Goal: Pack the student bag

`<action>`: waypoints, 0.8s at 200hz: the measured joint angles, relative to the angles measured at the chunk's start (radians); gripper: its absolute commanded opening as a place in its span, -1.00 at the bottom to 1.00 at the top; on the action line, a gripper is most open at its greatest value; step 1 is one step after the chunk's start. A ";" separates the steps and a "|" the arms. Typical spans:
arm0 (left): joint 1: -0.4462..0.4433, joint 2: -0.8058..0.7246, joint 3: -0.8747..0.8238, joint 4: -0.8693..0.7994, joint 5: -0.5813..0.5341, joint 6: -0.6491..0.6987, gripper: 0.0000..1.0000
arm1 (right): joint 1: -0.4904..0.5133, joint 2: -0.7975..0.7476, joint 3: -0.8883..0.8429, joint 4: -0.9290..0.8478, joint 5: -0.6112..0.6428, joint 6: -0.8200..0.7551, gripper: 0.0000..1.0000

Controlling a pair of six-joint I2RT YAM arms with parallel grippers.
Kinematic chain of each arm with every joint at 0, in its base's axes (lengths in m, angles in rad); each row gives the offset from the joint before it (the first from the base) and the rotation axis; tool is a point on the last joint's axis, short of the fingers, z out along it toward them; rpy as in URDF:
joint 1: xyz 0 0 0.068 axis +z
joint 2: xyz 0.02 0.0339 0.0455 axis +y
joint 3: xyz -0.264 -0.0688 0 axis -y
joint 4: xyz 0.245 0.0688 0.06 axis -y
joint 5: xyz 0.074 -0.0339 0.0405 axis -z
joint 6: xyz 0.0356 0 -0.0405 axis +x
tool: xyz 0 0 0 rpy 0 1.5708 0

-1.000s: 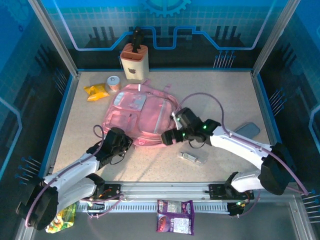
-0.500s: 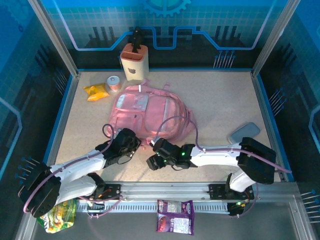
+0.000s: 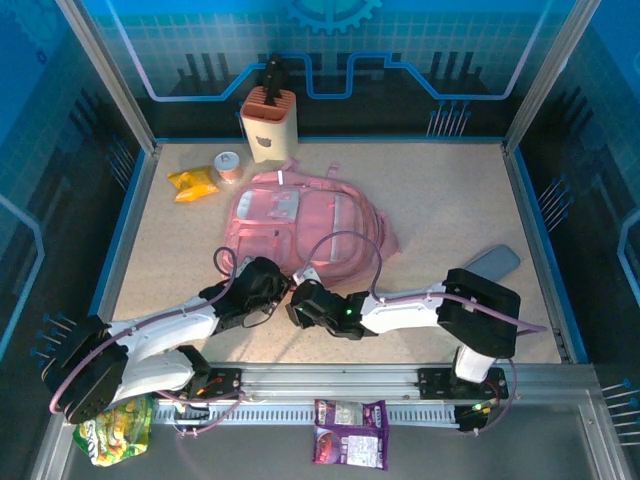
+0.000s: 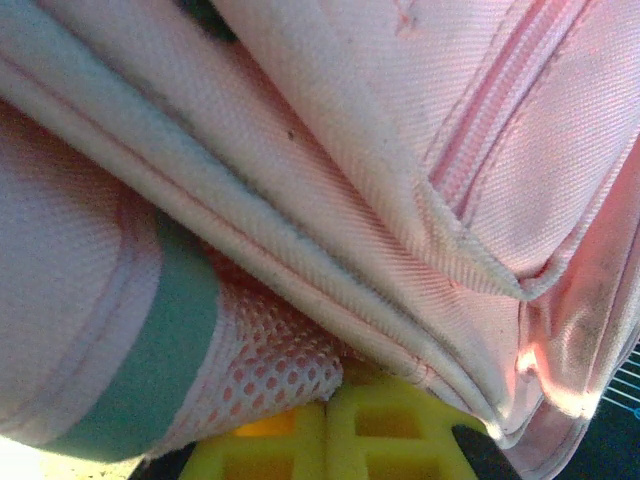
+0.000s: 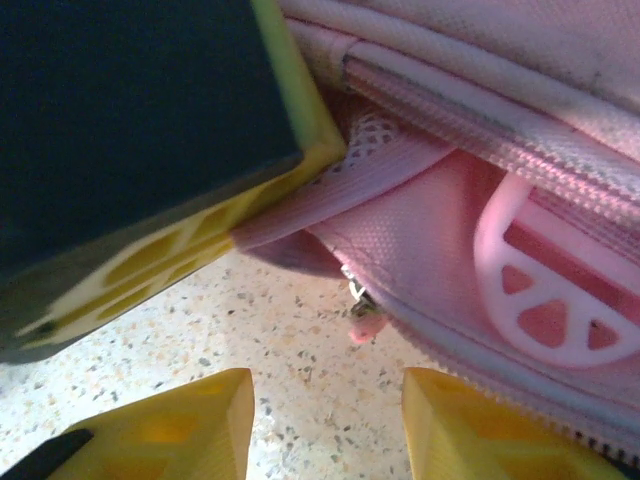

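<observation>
The student bag (image 3: pixel 296 218), a pink backpack with pale zip trim, lies flat in the middle of the table. My left gripper (image 3: pixel 266 284) is at its near edge, shut on a fold of the bag's pink mesh fabric (image 4: pixel 270 370), and its yellow fingertips (image 4: pixel 335 432) meet under the cloth. My right gripper (image 3: pixel 298 308) is just to the right of it, low over the table by the same edge. Its jaws (image 5: pixel 325 420) are open with bare table between them. A small pink zip pull (image 5: pixel 365 322) hangs just ahead of them.
At the back stand a beige holder (image 3: pixel 270 122), a small jar (image 3: pixel 228 166) and a yellow snack packet (image 3: pixel 192 183). A grey flat object (image 3: pixel 490 262) lies at the right. A purple packet and a green one (image 3: pixel 112 438) lie below the front rail.
My right gripper swung from the bag's right side to its near edge beside the left gripper, its jaws narrowing. The left gripper moved right with the bag's edge, and the bag shifted right.
</observation>
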 measured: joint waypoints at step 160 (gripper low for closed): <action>-0.008 0.000 0.000 0.015 -0.027 0.000 -1.00 | -0.009 0.064 0.005 0.118 0.102 -0.075 -0.87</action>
